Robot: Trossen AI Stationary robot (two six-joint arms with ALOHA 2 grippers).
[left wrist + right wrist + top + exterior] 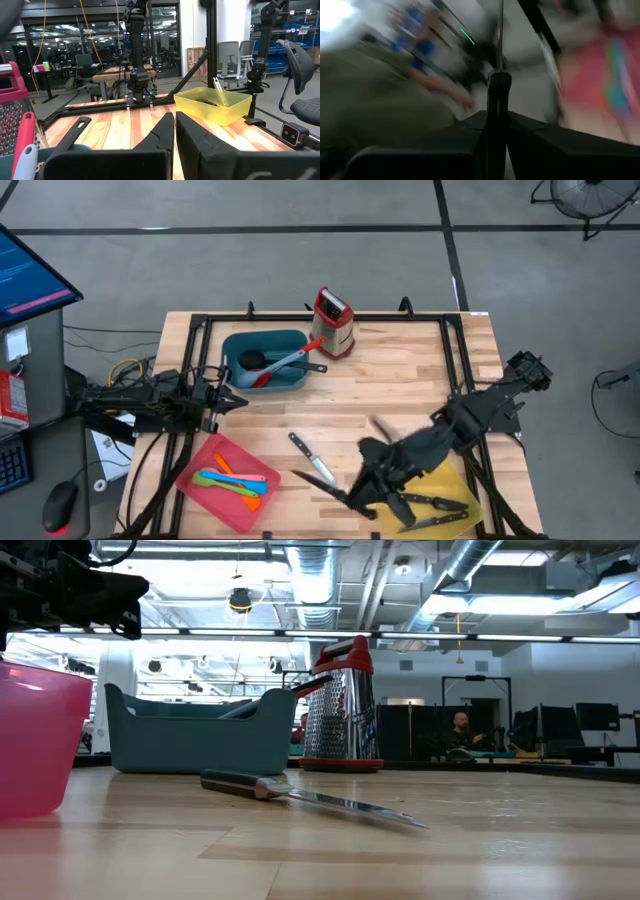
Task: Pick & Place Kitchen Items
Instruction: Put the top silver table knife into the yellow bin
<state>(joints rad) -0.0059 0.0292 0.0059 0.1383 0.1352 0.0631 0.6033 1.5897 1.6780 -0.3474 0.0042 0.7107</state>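
Over on the left, the left jaws are shut on nothing, parked by the teal tray, which already holds the ladle and red spoon. Next, the red tray near the front edge has the small plastic utensils in it, so that lot looks done.

Mid-surface, one knife lies loose, clear wood all round it, easy to reach.

Further right, the right jaws are clamped on another knife, held beside the yellow tray, where more knives sit. That tray hugs the front corner, so less room there.
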